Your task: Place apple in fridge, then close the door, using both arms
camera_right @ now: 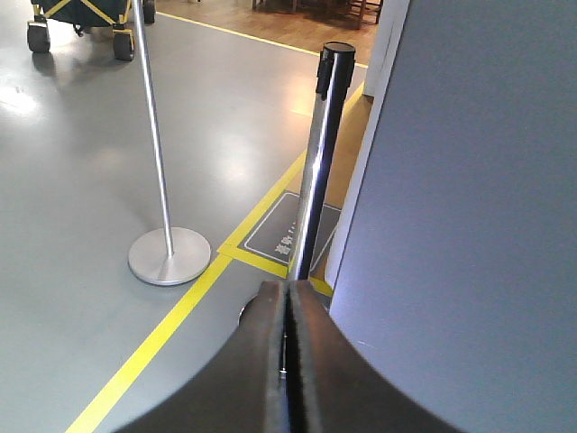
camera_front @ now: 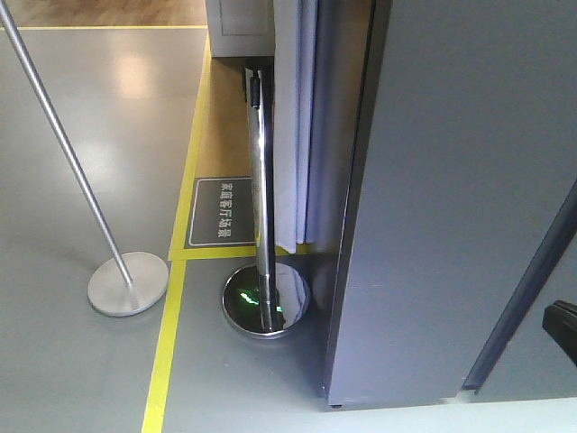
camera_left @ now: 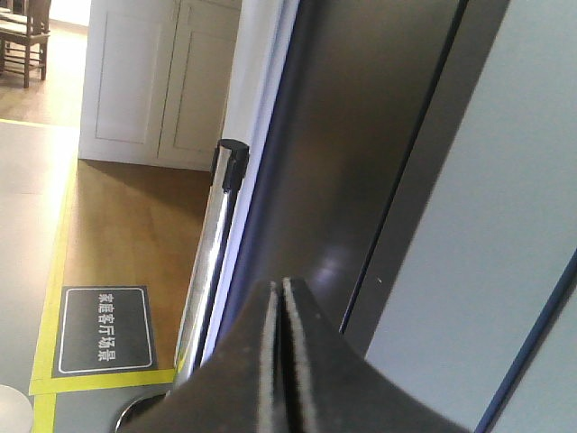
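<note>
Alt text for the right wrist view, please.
The shut right gripper fills the bottom centre, empty, beside the grey fridge face at right. Behind it stand a chrome post and a thinner pole on a grey floor with yellow tape lines.

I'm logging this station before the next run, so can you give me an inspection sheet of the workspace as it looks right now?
Surface: grey floor with yellow tape lines and a dark floor sign; a strip of wood flooring beyond.
Job's things: dark grey fridge fills the right side, only its outside in view; no apple seen.
Clutter: two chrome barrier posts, one close beside the fridge, one further left on a round base.
Grippers: left gripper shut and empty, near the fridge; right gripper shut and empty.
Cables: nothing seen.
Surroundings: white cabinets, a wheeled cart, wooden chairs in the distance.
</note>
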{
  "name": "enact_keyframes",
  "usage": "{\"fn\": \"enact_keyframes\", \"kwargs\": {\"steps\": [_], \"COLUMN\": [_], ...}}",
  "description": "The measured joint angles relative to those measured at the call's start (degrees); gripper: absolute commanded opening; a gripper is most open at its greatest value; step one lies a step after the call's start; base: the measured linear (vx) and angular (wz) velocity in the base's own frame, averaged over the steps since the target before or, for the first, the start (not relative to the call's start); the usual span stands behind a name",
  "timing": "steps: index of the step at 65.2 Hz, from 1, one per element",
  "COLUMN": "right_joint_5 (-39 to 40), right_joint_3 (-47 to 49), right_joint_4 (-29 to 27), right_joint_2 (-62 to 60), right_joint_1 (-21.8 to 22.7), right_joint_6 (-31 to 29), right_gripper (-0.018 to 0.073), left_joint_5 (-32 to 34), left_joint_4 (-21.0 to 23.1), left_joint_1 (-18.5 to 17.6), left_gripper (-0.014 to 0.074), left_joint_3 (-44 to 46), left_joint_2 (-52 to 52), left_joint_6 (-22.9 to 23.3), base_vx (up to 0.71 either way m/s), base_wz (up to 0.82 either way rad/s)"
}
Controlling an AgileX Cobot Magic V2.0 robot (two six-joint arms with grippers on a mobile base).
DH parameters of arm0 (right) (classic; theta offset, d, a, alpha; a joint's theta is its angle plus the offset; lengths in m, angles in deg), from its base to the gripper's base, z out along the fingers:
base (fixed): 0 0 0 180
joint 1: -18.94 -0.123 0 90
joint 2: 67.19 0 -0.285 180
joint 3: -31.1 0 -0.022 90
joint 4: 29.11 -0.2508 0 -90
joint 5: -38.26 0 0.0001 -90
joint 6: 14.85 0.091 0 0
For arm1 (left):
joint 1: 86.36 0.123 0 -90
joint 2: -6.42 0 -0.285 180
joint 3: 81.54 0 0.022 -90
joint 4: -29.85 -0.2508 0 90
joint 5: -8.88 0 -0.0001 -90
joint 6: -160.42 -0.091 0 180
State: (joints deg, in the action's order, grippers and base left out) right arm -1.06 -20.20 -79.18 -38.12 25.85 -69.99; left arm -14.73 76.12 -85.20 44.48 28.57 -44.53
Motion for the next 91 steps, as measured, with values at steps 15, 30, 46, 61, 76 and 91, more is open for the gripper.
{"fn": "enact_keyframes", "kwargs": {"steps": [15,30,46,61,76,91], "right_joint_5": [0.00,0.00,0.00,0.00,0.00,0.00], "right_joint_3": [0.00,0.00,0.00,0.00,0.00,0.00], "right_joint_4": [0.00,0.00,0.00,0.00,0.00,0.00], "right_joint_2": [0.00,0.00,0.00,0.00,0.00,-0.05], "right_joint_1": [0.00,0.00,0.00,0.00,0.00,0.00], "right_joint_6": [0.00,0.00,0.00,0.00,0.00,0.00], "right_gripper": [-0.0003,-0.0003,-0.0003,-0.0003,-0.0003,-0.0003], "left_joint_5": [-0.06,0.30,1.60,9.80,16.05,16.35], "left_joint_4": [0.00,-2.22,-11.35,-12.53,-12.53,-12.53], "left_joint_1": [0.00,0.00,0.20,2.26,4.41,4.47], "left_gripper": [-0.0008,-0.0008,-0.0008,-0.0008,-0.0008,-0.0008], "left_joint_3": [0.00,0.00,-3.18,-14.20,-22.69,-24.63], "left_joint_2": [0.00,0.00,-0.77,-7.31,-14.77,-14.98], "left_joint_6": [0.00,-1.45,-4.44,-4.75,-4.75,-4.75], "base_vx": [0.00,0.00,0.00,0.00,0.00,0.00], "base_wz": [0.00,0.00,0.00,0.00,0.00,0.00]}}
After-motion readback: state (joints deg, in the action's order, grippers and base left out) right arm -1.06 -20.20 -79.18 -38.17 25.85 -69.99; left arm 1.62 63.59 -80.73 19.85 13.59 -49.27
